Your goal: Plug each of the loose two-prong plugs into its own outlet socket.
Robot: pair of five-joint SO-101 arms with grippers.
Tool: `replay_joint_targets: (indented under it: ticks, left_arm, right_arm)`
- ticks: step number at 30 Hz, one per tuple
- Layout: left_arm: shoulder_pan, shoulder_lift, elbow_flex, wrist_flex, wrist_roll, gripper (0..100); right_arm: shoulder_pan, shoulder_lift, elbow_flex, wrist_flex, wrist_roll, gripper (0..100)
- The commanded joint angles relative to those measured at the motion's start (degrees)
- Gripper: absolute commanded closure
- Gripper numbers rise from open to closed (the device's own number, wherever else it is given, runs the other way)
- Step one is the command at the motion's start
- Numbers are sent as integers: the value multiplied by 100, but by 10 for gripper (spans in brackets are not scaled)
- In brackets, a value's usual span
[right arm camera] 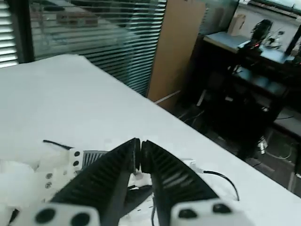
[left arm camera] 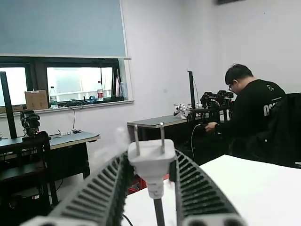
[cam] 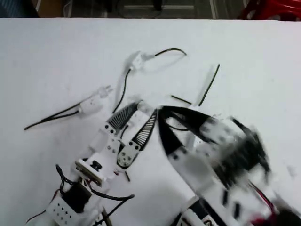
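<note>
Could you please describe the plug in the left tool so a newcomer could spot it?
On the white table, find the left tool, with its black ribbed fingers. Between them sits a white two-prong plug, prongs pointing away from the wrist; the other plugs lie on the table.

My left arm (cam: 101, 160) comes in from the lower left of the high view and slants up toward the middle of the table. Its jaws are clamped on a plug (left arm camera: 151, 160), and in the left wrist view the ribbed fingers (left arm camera: 110, 188) sit on either side of the plug body, prongs pointing up and away from the wrist. My right arm (cam: 211, 165) enters from the lower right and stretches toward the centre. Its dark jaws curve together to a point just beside the left arm's tips. In the right wrist view those jaws are closed tip to tip with nothing between them, the left arm's white links close behind
</note>
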Motion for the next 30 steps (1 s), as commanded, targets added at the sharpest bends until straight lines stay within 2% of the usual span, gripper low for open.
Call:
replay_joint_targets:
  ticks: [1, 9, 13, 19, 22, 30]
  left_arm:
    - [-22, -92, -18, -97, 9, 976]
    - [-22, -92, -18, -97, 0, 976]
    - [-22, -92, -18, -88, 0, 976]
    - [-31, -92, -18, -44, 0, 976]
    - [-31, -92, -18, -9, 0, 976]
    - [-31, -92, -18, -9, 0, 976]
  right_arm:
    - [-514, 734, -475, 180, -70, 978]
    - [-734, 1095, -79, 382, -18, 978]
    - [-716, 1042, 422, 215, 510, 978]
    - [-400, 1051, 642, 171, 633, 978]
    - [-330, 1051, 905, -48, 1108, 978]
    - [787, 1095, 1723, -1305, 1512, 978]
